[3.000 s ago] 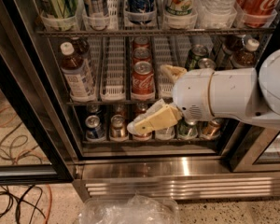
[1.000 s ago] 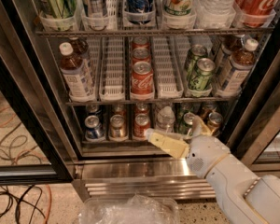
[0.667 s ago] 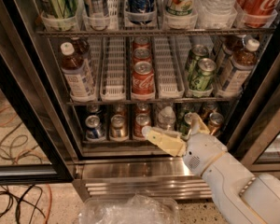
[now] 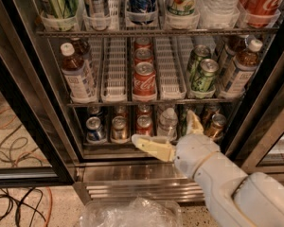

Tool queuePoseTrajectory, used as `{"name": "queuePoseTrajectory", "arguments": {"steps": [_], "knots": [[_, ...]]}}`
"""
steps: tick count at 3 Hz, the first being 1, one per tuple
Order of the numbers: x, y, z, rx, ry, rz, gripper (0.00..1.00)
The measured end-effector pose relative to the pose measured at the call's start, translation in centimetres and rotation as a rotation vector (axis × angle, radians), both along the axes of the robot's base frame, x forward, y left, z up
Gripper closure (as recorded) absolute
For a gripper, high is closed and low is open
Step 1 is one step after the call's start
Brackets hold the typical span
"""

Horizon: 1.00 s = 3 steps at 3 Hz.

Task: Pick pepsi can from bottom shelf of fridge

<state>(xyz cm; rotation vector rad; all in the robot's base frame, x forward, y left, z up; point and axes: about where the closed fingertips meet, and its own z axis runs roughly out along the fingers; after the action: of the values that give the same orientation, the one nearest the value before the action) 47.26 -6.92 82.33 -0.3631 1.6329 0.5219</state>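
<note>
The pepsi can (image 4: 95,129) is a small blue can with a silver top, standing at the left end of the bottom shelf (image 4: 109,144) of the open fridge (image 4: 132,176). My gripper (image 4: 164,127) is open and empty, in front of the middle of the bottom shelf and to the right of the pepsi can. One cream finger (image 4: 150,145) points left along the front rail. The other finger (image 4: 194,122) points up in front of the right lanes. The white arm comes in from the lower right.
Beside the pepsi can stand a gold-brown can (image 4: 118,128), a red can (image 4: 144,125), a clear bottle (image 4: 168,121) and another gold-brown can (image 4: 217,125). The rack above holds tea bottles (image 4: 78,77), Coca-Cola cans (image 4: 144,79) and green cans (image 4: 204,74). Cables (image 4: 9,136) lie on the floor at left, with crumpled plastic (image 4: 132,214) below.
The arm dropped from in front of the shelves to the lower right. Over the last second the gripper has edged left along the bottom shelf's front, toward the pepsi can.
</note>
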Motion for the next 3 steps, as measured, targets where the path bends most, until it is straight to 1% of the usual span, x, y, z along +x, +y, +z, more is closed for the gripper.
{"name": "queuePoseTrajectory", "arguments": {"steps": [1,2,3], "knots": [[-1.3,4.2,1.1,-0.131,-0.087,0.009,0.0],[-1.3,4.6,2.9,-0.142,-0.149,-0.02,0.0],[-1.4,4.8,2.7,-0.162,-0.163,-0.026,0.0]]}}
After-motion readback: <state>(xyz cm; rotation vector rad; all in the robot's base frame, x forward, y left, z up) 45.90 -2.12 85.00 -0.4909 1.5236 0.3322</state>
